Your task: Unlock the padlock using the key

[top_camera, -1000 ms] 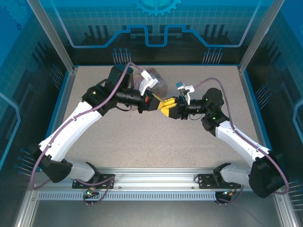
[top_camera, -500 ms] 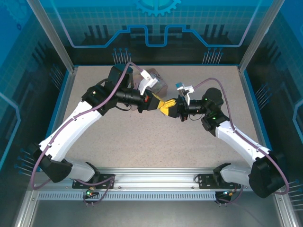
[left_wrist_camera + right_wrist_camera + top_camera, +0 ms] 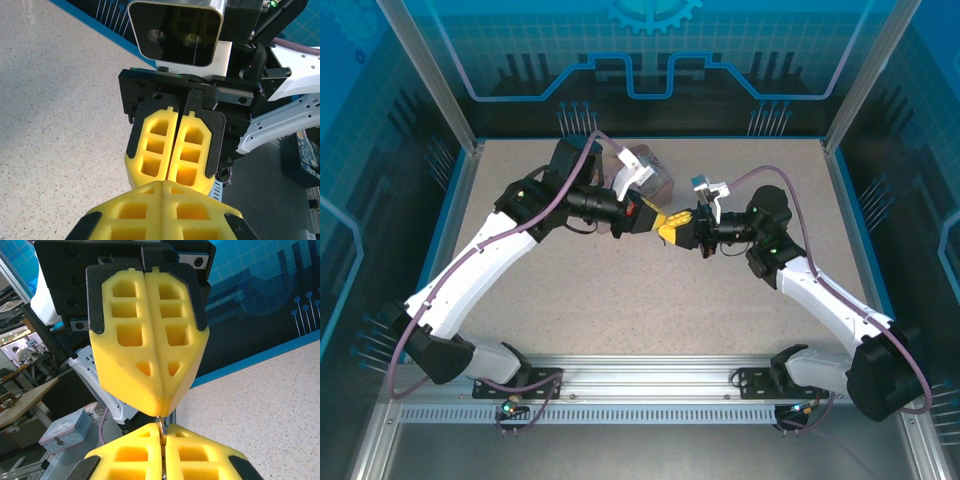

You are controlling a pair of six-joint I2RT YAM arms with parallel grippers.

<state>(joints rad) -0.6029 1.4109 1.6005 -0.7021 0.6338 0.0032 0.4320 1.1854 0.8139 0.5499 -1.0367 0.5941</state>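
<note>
**Grippers meeting tip to tip above the table**

The right gripper (image 3: 162, 436) is clenching a thin metal piece (image 3: 160, 424); I cannot tell whether it is the key or the shackle. Its end is poking out between the yellow pads. The left gripper (image 3: 155, 405) is facing it nose to nose with its fingers pressed together. Its tips are sitting right at that piece.

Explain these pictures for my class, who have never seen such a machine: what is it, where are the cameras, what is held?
Two white robot arms are bolted to a speckled table. The overhead picture shows the left gripper and right gripper, each with two yellow fingers, meeting tip to tip, both shut. The other two pictures come from a camera on each wrist, facing the opposite gripper. A thin metal sliver seems pinched in the right one; too small to identify. A pinkish box sits behind the left arm.
</note>
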